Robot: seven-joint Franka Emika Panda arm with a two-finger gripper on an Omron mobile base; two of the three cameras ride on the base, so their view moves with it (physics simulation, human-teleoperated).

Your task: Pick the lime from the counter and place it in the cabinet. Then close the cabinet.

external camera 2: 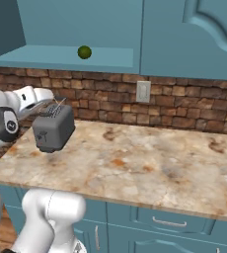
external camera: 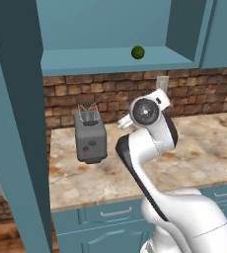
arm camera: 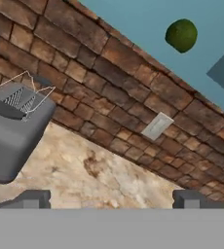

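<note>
With lime (arm camera: pixel 181 35) already resting on cabinet (external camera: pixel 110 62) shelf above and beyond the wide-open, empty gripper (arm camera: pixel 111 198), next swing clear, reach the open door, push it shut squarely.

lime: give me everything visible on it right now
The lime is a small dark green ball with a dull, slightly mottled skin. It sits on the teal shelf inside the open cabinet, near the shelf's front edge, above the brick wall. Nothing else touches it. The gripper is open and well away from it, down by the toaster.
</note>
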